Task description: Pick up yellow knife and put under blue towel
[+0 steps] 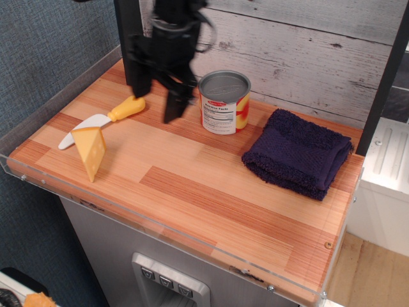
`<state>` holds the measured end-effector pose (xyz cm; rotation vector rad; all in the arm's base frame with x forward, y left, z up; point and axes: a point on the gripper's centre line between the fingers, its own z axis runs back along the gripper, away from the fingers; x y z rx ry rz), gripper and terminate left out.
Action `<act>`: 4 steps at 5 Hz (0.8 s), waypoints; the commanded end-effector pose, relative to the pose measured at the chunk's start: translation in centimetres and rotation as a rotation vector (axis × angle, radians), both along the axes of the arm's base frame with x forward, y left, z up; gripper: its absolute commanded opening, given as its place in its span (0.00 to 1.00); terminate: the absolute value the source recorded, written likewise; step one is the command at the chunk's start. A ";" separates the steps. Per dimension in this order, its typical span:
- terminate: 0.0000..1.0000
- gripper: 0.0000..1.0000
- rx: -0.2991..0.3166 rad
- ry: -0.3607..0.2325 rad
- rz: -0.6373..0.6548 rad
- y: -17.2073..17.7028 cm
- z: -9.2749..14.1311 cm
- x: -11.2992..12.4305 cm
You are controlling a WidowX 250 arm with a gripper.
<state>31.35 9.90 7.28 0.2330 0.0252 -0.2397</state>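
Note:
The yellow knife (105, 118) lies on the wooden counter at the left, yellow handle to the back right, white blade to the front left. My black gripper (155, 102) hangs open and empty just above and to the right of the knife's handle, its two fingers spread apart. The blue towel (297, 153) lies folded at the right of the counter, far from the gripper.
A yellow cheese wedge (91, 150) stands in front of the knife's blade. A tin can (223, 102) stands between gripper and towel. A black post (131, 39) rises at the back left. A clear rim (160, 229) edges the wooden counter (211, 192).

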 end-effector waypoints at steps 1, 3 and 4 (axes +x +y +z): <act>0.00 1.00 -0.017 -0.047 0.035 5.1 0.1 2.0; 0.00 1.00 -0.050 -0.036 0.039 8.1 -2.4 2.6; 0.00 1.00 -0.068 -0.023 0.018 8.3 -3.6 2.9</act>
